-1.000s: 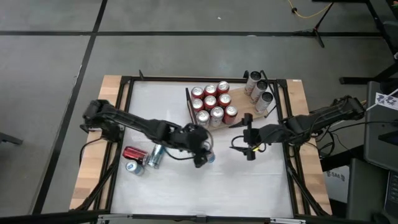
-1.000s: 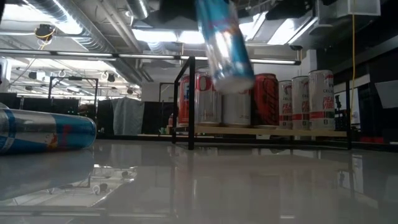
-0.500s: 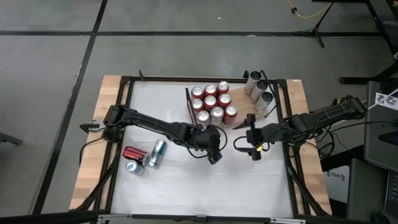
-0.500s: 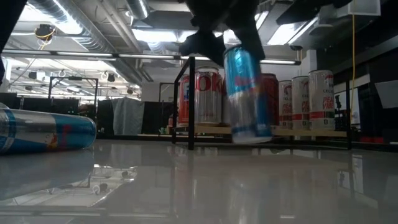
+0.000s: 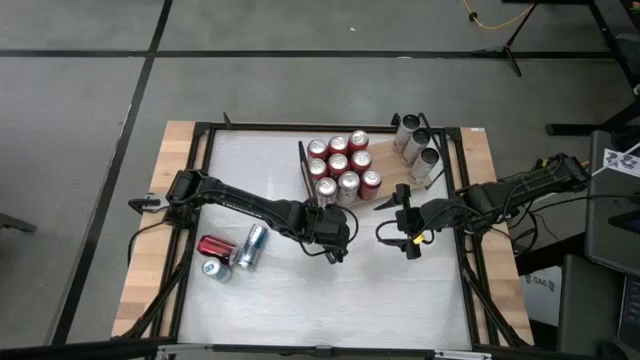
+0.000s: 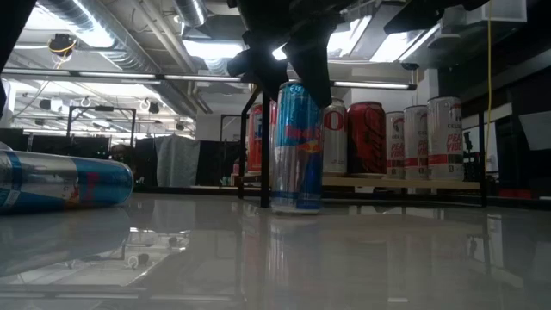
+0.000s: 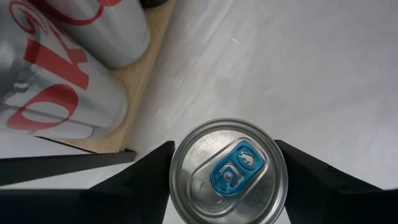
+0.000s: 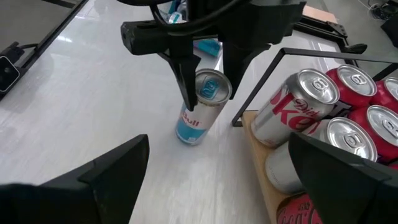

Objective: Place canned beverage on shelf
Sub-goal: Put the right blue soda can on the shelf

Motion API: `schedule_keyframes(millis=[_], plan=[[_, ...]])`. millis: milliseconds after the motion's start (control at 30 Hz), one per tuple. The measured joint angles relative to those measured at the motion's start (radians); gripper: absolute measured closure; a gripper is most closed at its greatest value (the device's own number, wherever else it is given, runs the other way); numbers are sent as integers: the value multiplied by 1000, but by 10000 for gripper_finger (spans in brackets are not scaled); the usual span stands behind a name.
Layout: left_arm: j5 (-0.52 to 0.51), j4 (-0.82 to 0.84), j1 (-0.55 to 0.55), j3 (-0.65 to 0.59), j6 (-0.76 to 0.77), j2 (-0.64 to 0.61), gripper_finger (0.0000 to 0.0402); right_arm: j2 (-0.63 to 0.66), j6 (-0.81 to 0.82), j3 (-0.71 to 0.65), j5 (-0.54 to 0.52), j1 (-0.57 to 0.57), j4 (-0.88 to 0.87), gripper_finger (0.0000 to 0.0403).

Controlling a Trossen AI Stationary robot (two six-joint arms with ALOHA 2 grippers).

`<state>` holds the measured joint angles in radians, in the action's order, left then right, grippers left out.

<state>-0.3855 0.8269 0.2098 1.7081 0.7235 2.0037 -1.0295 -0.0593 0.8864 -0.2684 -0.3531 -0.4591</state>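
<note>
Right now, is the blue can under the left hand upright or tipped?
Upright. The blue can stands on its base on the white table, beside the shelf, its top facing the left hand.

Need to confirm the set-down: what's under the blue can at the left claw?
The blue can stands upright on the white table, beside the shelf, not on it. Its base contact is visible.

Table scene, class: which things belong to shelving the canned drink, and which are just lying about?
Job in hand:
- blue can, upright on the table beside the shelf
- left gripper, around it
- shelf

Lying about:
- toppled cans
- right gripper, waiting
</note>
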Motion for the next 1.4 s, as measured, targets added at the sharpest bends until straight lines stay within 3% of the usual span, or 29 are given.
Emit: schedule_keyframes(millis=[800,1167,1400], plan=[[13,-5,0,0,1,0,147,0,0,0,0,0,0,27],[15,-9,0,0,8,-2,97,0,0,0,0,0,0,27],[26,-10,-1,4,8,-42,93,0,0,1,0,0,1,27]])
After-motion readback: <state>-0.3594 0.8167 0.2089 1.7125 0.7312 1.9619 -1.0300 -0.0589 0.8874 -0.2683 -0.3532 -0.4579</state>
